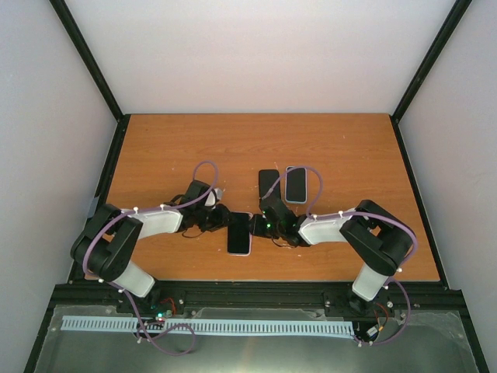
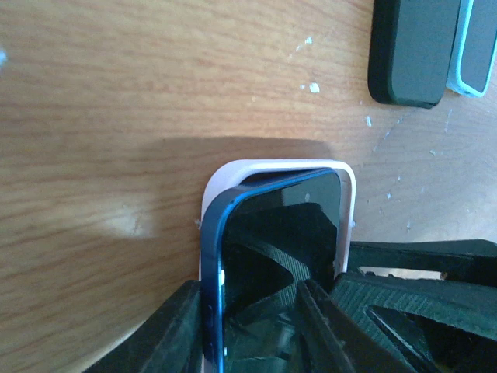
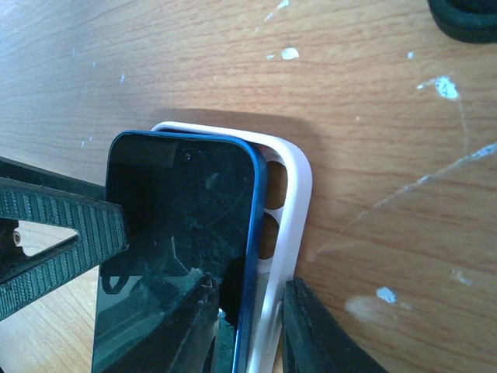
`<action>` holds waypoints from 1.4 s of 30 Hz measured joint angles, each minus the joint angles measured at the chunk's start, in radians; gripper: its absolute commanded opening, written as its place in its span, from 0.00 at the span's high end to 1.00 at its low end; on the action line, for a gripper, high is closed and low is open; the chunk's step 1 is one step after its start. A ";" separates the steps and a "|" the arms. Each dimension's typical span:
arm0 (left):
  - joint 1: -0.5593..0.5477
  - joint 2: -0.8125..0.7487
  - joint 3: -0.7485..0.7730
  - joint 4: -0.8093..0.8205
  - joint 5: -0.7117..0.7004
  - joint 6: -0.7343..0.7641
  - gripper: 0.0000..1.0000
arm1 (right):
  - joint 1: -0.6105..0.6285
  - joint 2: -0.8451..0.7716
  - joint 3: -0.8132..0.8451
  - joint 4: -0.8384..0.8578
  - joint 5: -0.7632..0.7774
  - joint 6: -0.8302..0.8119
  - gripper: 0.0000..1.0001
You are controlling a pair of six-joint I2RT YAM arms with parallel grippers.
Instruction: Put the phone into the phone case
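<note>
A blue phone [image 1: 239, 233] with a dark screen lies partly in a white phone case [image 1: 250, 242] at the table's near middle, between both grippers. In the left wrist view the phone [image 2: 287, 210] sits tilted in the case [image 2: 272, 165], its left edge raised above the rim. My left gripper [image 1: 219, 223] [image 2: 252, 303] is part open around the phone's left edge, one finger outside it and one on the screen. In the right wrist view the phone [image 3: 178, 202] stands proud of the case [image 3: 299, 179]. My right gripper [image 1: 260, 226] [image 3: 248, 303] pinches the case wall and the phone's edge together.
A black phone case [image 1: 269, 185] [image 2: 411, 47] and a light-rimmed one [image 1: 296, 184] [image 2: 477, 47] lie side by side just beyond the right gripper. Black frame posts and pale walls border the wooden table [image 1: 155, 148].
</note>
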 measured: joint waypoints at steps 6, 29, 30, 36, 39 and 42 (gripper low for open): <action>-0.007 -0.042 0.023 -0.070 -0.095 0.005 0.60 | -0.004 0.000 -0.001 0.012 -0.006 -0.007 0.78; -0.006 0.027 0.028 -0.013 -0.048 0.038 0.83 | -0.021 0.010 0.000 0.026 -0.047 -0.031 0.76; -0.006 0.029 0.028 -0.008 -0.046 0.037 0.83 | -0.023 0.011 0.000 0.026 -0.047 -0.033 0.76; -0.018 0.024 0.029 -0.004 -0.053 0.028 0.70 | -0.027 0.011 0.000 0.024 -0.048 -0.050 0.76; -0.031 -0.006 0.023 -0.007 -0.060 0.002 0.59 | -0.034 0.008 0.000 0.014 -0.052 -0.056 0.73; -0.044 -0.050 0.010 -0.015 -0.059 -0.017 0.56 | -0.035 -0.005 0.008 -0.021 -0.052 -0.053 0.68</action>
